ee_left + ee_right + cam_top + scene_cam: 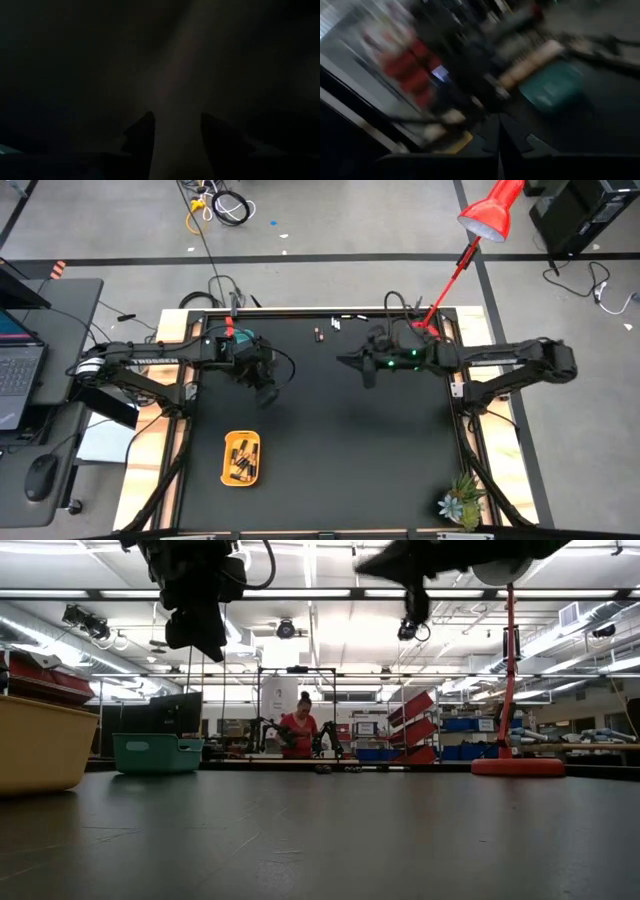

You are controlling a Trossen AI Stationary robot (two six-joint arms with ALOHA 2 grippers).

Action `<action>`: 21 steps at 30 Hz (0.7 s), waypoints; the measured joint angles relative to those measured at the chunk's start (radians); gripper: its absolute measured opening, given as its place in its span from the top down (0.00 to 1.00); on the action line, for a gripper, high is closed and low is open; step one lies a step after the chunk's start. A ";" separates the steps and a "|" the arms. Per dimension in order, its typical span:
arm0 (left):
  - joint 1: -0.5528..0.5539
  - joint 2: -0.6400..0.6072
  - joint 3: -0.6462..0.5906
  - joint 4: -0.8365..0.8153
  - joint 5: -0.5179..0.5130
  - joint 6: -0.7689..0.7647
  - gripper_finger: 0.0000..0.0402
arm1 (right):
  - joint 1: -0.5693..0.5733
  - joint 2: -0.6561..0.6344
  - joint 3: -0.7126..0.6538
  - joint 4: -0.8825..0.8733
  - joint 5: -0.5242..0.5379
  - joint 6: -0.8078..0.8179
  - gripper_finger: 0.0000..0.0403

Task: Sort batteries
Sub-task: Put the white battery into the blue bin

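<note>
Several batteries [241, 460] lie in a yellow tray [226, 452] on the near left of the black table. About six more batteries [320, 334] lie loose by the far edge. A teal tray [247, 338] sits at the far left, partly under my left arm; it also shows in the low view as the teal tray [155, 753]. My left gripper [176, 125] hangs open above the table just nearer than the teal tray, with nothing between its fingers. My right gripper [347, 361] hovers shut over the far middle, pointing level toward the left.
A red lamp [488, 213] stands on its base [518, 767] at the far right edge. A small plant [462, 502] sits at the near right corner. Beyond the far edge a person in red [303, 730] shows. The table's middle and near right are bare black surface.
</note>
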 joint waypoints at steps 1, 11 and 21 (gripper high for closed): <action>0.001 0.000 0.000 -0.003 0.010 0.009 0.58 | 0.015 0.024 0.001 0.085 0.007 0.016 0.97; 0.002 0.000 -0.001 -0.036 0.049 0.121 0.58 | 0.091 0.292 0.080 0.440 -0.248 0.232 0.98; 0.001 0.000 -0.001 -0.113 0.111 0.229 0.58 | 0.178 0.155 0.046 0.296 -0.107 0.218 0.98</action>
